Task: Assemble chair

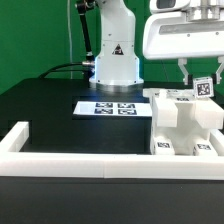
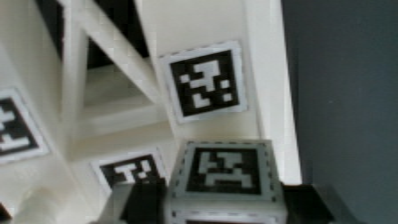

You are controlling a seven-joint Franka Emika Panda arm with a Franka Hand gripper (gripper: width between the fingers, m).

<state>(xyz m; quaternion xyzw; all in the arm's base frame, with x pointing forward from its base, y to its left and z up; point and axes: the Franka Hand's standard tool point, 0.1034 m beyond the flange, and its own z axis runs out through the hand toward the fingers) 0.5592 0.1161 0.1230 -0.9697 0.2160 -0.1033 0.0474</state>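
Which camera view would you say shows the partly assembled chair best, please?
The exterior view: at the exterior view's right it takes in the chair as one blocky white shape. The wrist view gives only a close crop of its white faces and several tags, not its outline.

Glossy white arm with black triangle sticker and black cable

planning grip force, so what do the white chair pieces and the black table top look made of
Chair pieces: probably rigid plastic, matte white; chunky blocks with crisp edges and no gloss. Tags on them: seemingly printed paper stickers, flat black-and-white squares. Table top: dark matte surface without reflections, perhaps cloth or a mat; cannot tell.
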